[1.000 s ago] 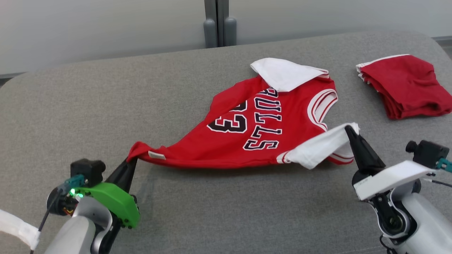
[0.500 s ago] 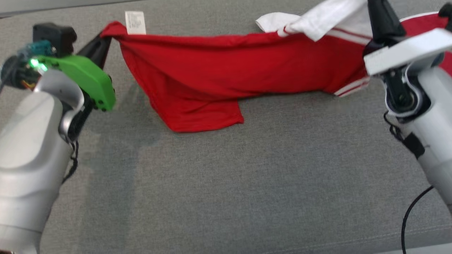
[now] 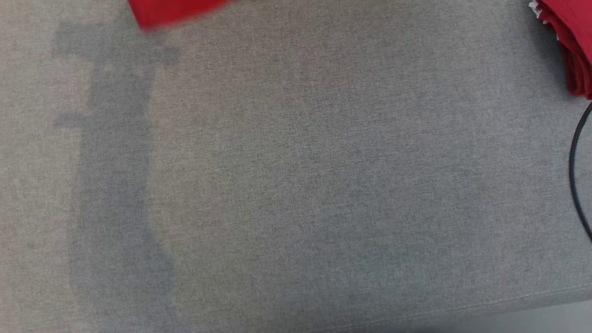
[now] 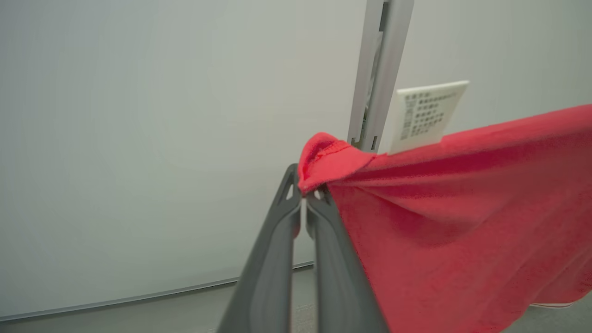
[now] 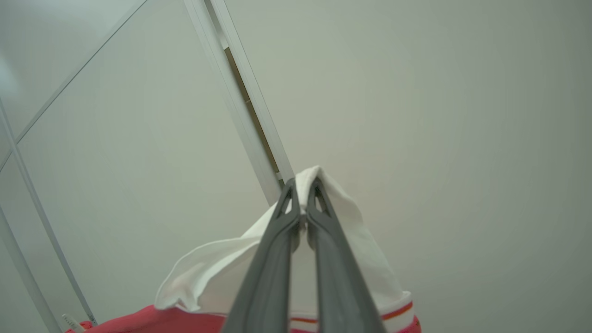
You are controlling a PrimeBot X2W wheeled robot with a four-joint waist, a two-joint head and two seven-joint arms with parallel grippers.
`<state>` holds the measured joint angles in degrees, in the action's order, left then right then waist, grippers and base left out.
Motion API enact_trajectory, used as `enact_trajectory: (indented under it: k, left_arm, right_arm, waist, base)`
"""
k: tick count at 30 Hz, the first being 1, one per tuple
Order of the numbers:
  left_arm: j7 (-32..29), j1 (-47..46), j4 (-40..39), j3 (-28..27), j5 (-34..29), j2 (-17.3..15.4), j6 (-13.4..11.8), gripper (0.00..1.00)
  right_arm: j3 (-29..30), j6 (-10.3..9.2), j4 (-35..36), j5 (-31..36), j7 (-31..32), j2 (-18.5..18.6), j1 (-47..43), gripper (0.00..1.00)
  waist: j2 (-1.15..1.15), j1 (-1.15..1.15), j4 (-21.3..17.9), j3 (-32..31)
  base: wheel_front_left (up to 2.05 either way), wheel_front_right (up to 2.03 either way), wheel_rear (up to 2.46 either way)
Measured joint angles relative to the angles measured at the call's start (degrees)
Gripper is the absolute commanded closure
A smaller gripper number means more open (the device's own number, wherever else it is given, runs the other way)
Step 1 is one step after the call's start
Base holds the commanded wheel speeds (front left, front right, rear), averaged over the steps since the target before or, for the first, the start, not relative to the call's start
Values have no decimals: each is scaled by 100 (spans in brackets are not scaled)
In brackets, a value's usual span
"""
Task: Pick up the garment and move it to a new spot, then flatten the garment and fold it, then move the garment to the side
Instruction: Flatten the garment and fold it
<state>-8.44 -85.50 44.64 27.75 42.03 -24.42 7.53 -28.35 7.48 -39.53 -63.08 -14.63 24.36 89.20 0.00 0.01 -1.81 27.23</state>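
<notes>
cloth of the red jersey [image 4: 453, 222] hangs from the left gripper [image 4: 305, 196] in the left wrist view. the jaws are pressed together on a bunched red corner at centre frame, and the fabric runs from there to the right edge and the lower right. a white care label [image 4: 428, 115] stands up from the cloth's top edge, right of centre, in front of a pale vertical post [image 4: 379, 69] and a plain pale wall [image 4: 138, 138].

in the right wrist view the right gripper [image 5: 303, 194] has its jaws closed tight on a fold of the jersey's white sleeve [image 5: 356, 231] at centre frame. the sleeve drapes down on both sides to red-striped trim and red cloth along the bottom edge.

in the head view a blurred red edge of the jersey shows at the top, left of centre, over the grey fabric-covered counter [image 3: 296, 185]; whether it touches the counter cannot be told. a second, folded red garment [image 3: 571, 41] lies in the upper right corner, and a thin black cable [image 3: 573, 185] curves along the right edge.
</notes>
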Motion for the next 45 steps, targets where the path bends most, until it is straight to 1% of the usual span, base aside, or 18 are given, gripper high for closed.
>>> enact_trajectory:
  k: [3,6,9,11,16,19,23,25,28,33,35,38,42,45]
  left_arm:
    - [110,-437,227,-91,209,82,0,100]
    - [189,-724,392,-71,375,71,0,100]
    - [153,-780,441,78,533,69,0,100]
    - [110,-687,454,238,693,59,0,100]
    - [-88,107,450,746,985,-140,0,100]
    - [-221,688,378,998,1266,-300,0,100]
    - [-534,1590,144,1341,1652,-584,0,100]
    - [-844,2046,-26,1532,1869,-743,1,100]
    - [-1278,2675,-275,1759,2101,-985,1,100]
    - [-1967,3614,-826,1939,2582,-1298,-1,100]
    - [-2253,3971,-1140,2001,2761,-1440,-75,100]
    - [-2618,4451,-1701,2063,3000,-1679,-312,100]
    - [-3095,5077,-2477,2161,3341,-2087,-639,100]
    - [-3284,5454,-3014,2202,3524,-2372,-875,100]
  right_arm:
    - [-62,0,-24,-88,-1,11,460,100]
    - [-194,1,34,-177,-4,40,730,100]
    - [-401,0,124,-327,12,143,766,100]
    - [-605,0,222,-448,105,223,630,100]
    - [-1188,0,567,-743,320,516,-287,100]
    - [-1546,0,846,-939,469,776,-981,100]
    - [-2033,0,1311,-1238,814,1219,-1921,100]
    - [-2247,3,1650,-1360,893,1468,-2353,100]
    - [-2592,4,2024,-1545,1176,1804,-2977,100]
    - [-3117,4,2725,-2037,2007,2432,-3859,100]
    - [-3344,4,3084,-2237,2418,2739,-4162,100]
    - [-3638,4,3560,-2521,2940,3159,-4589,100]
    - [-3949,5,3996,-2929,3546,3631,-5002,100]
    - [-4146,5,4201,-3185,4017,3977,-5172,100]
  waist:
    - [0,0,-20,-12]
    - [0,0,-62,-84]
    - [0,0,-103,-153]
    - [0,0,-122,-201]
    - [0,0,-132,-378]
    - [0,0,-133,-544]
    - [0,0,-136,-843]
    - [0,-1,-139,-1025]
    - [0,-1,-141,-1297]
    - [0,-1,-140,-1761]
    - [0,-1,-135,-1950]
    - [0,-1,-117,-2202]
    - [0,-1,-88,-2419]
    - [0,-1,-71,-2481]
  base:
    - [0,0,0]
    - [0,0,0]
    - [0,0,0]
    - [0,0,0]
    - [0,0,0]
    - [0,0,0]
    - [0,0,0]
    - [0,0,0]
    - [0,0,0]
    - [0,0,0]
    - [0,0,0]
    - [0,0,0]
    - [0,0,0]
    - [0,0,0]
